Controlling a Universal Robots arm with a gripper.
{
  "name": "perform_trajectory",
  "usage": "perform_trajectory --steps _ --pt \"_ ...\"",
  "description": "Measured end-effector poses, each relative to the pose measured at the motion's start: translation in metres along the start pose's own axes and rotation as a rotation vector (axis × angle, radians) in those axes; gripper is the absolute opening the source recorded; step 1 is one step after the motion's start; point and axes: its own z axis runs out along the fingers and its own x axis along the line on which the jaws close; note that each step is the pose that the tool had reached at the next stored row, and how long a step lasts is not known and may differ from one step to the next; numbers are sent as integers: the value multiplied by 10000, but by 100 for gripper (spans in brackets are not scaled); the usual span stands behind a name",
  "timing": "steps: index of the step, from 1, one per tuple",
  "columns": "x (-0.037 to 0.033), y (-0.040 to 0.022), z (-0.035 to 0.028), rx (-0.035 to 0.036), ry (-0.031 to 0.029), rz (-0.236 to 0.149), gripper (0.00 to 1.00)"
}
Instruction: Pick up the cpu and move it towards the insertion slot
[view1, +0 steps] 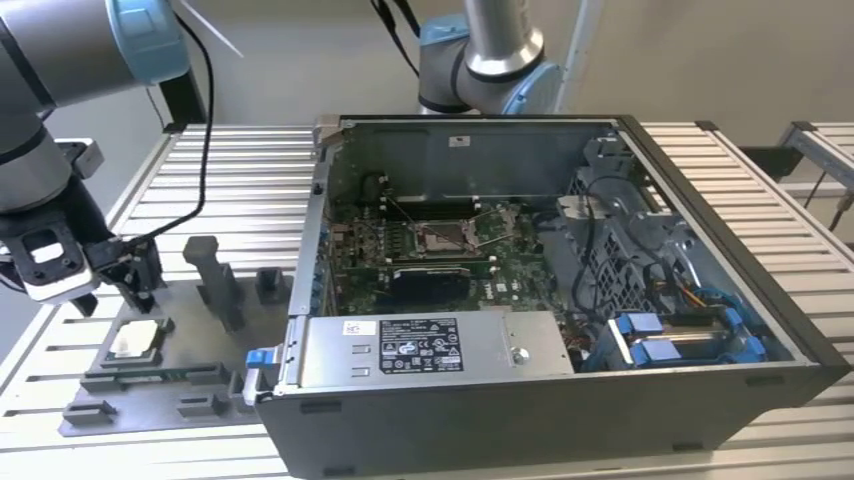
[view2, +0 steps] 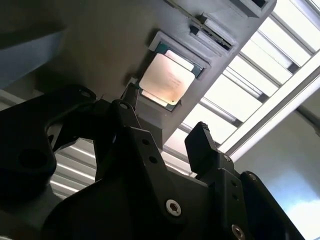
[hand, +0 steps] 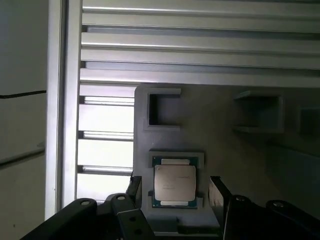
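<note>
Grey fixture tray (view1: 160, 400) – cpu (view1: 138, 340) flat, lid up, square in pocket; pincer (view1: 114, 298) spread wide, empty, above it.

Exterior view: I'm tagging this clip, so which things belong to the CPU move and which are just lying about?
Job in hand: cpu in its grey holder; gripper, open above it; insertion slot inside the computer case.
Lying about: memory stick; power supply; blue drive bays; second arm behind the case.
</note>
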Motion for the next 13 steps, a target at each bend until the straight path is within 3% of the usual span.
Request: perform_trajectory --steps 13 --pt "-5 -43 234 0 1 -191 100"
